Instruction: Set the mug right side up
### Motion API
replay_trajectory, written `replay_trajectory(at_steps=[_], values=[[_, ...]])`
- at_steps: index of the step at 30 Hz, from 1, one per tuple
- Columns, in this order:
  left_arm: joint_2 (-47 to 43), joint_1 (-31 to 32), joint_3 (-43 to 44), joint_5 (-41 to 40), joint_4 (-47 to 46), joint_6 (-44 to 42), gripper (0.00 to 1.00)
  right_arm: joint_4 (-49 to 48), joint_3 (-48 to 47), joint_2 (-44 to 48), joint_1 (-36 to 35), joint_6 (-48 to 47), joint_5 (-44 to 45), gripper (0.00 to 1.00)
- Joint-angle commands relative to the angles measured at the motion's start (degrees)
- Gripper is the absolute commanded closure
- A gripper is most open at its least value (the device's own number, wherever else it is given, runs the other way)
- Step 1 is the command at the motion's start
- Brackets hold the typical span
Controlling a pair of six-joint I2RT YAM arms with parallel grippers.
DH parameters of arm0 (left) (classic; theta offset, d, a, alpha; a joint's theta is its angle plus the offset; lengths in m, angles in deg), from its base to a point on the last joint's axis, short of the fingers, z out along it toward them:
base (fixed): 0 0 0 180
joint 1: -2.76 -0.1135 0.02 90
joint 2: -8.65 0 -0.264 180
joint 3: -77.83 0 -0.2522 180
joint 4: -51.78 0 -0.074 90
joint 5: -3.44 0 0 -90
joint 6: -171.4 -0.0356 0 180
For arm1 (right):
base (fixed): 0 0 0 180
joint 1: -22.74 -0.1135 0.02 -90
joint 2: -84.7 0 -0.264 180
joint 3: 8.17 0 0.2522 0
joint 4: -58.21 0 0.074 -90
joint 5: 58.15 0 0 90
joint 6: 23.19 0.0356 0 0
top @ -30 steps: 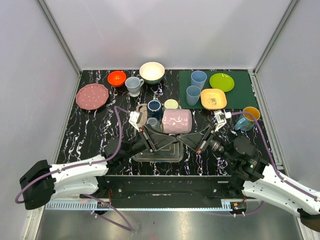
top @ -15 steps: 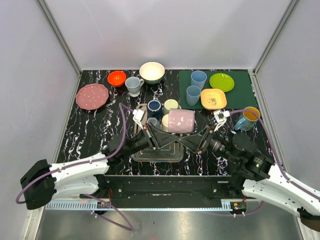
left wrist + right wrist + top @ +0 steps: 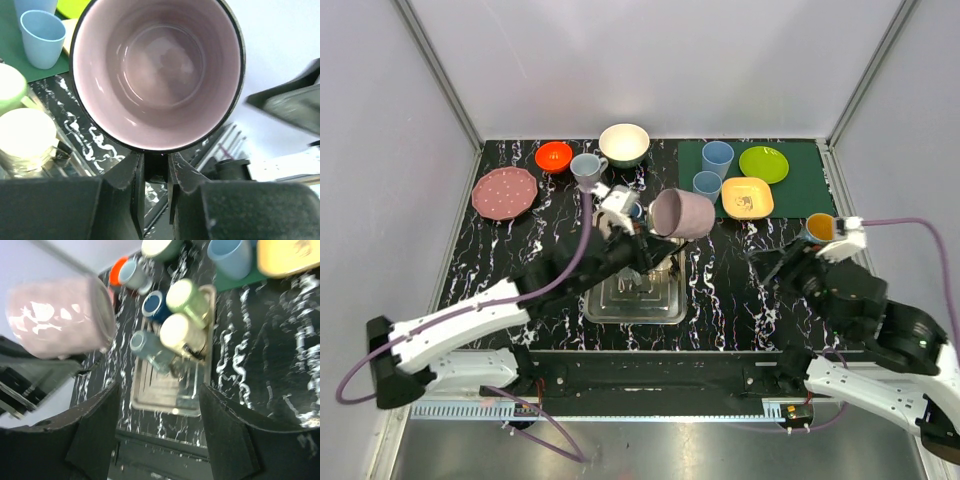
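Above metal tray (image 3: 635, 300), mid-table: pink mug (image 3: 680, 212) held aloft, tipped on side, mouth toward left wrist camera; left gripper (image 3: 154, 172) clenched on mug's handle, both fingers outside; right gripper (image 3: 160, 440) spread wide, empty, well apart to right; probably glazed ceramic, so stiff, fairly heavy, slippery, chip-prone; handle pinch seems workable; handle partly visible.

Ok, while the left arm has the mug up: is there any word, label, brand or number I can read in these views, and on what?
No text can be read in any view.
pink mug: white marks on its side, blurred in the right wrist view, not legible as letters.
yellow square plate: a small dark print at its middle, too small to read.
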Motion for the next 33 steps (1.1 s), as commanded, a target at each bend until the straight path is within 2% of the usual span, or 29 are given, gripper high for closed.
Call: replay_trajectory(at_steps=[1, 5, 7, 11, 22, 27, 33], values=[[12.8, 3.9, 13.0, -7.6, 10.4, -9.3, 1.00, 13.7, -10.8, -2.4, -0.2, 1.9, 18.7, 0.31], [24.1, 4.9, 20.4, -9.9, 14.2, -8.5, 1.00, 16.1, -20.0, -5.0, -0.2, -1.0, 22.8, 0.30], [29.9, 4.8, 23.7, -10.3, 14.4, -8.7, 1.00, 15.3, -21.5, -4.5, -0.2, -2.2, 22.7, 0.30], [40.7, 4.9, 32.5, -10.2, 17.4, -9.4, 1.00, 11.4, -19.9, -2.4, -0.2, -4.7, 20.4, 0.31], [64.2, 4.8, 56.9, -8.1, 22.7, -12.6, 1.00, 10.5, -15.1, -0.4, -0.2, -3.2, 16.7, 0.30], [71.9, 4.8, 67.6, -7.8, 25.7, -13.9, 1.00, 10.1, -13.1, 0.6, -0.2, -2.4, 15.1, 0.31], [78.1, 4.6, 73.5, -8.1, 26.7, -15.0, 1.00, 10.1, -11.7, 0.9, -0.2, -2.5, 13.6, 0.31]])
